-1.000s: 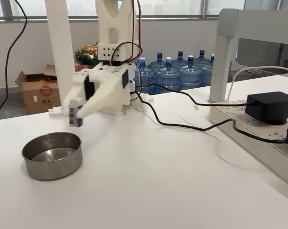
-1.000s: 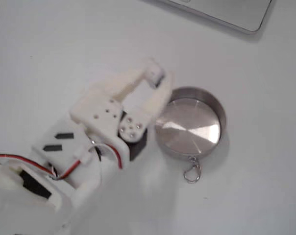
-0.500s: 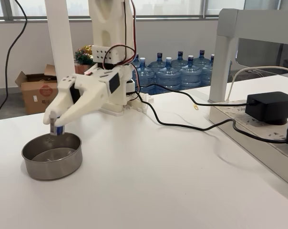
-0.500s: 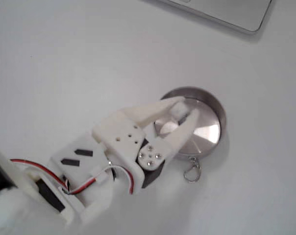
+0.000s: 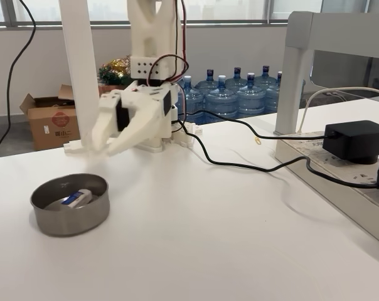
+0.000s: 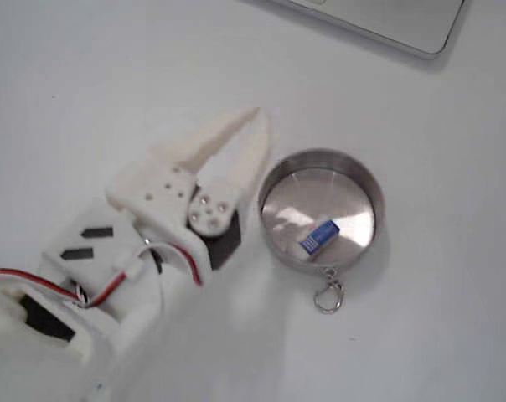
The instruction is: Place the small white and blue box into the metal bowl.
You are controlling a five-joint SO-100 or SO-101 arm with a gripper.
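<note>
Half a second earlier your jaws (image 5: 105, 145) held the box over the bowl; at this moment the box (image 5: 76, 199) lay inside the bowl (image 5: 69, 219), and the arm had pulled back up and away from the rim. You could see the box flat on the bowl's bottom in both fixed views, blue face up, resting slightly toward the 7 o'clock side of centre in the downward-looking fixed view (image 6: 319, 236), and touching nothing but the steel floor. The bowl (image 6: 280, 172) sat on the white table (image 6: 420, 318), with a small metal clasp (image 6: 326, 295) lying on the table just beside its rim at 6 o'clock in that view.

Your jaws (image 6: 257, 138) held nothing. Their two white fingers ran close together, nearly parallel, with only a narrow gap at the tips, so they looked all but closed. In the downward-looking view they hung over the table at about 10 o'clock from the bowl, the tips just outside its rim. In the side-on fixed view they were raised clear above the table, up and behind the bowl.

Behind the arm in the side-on view, a black cable (image 5: 240, 164) ran across the table to a black adapter (image 5: 356, 140) at 3 o'clock.
</note>
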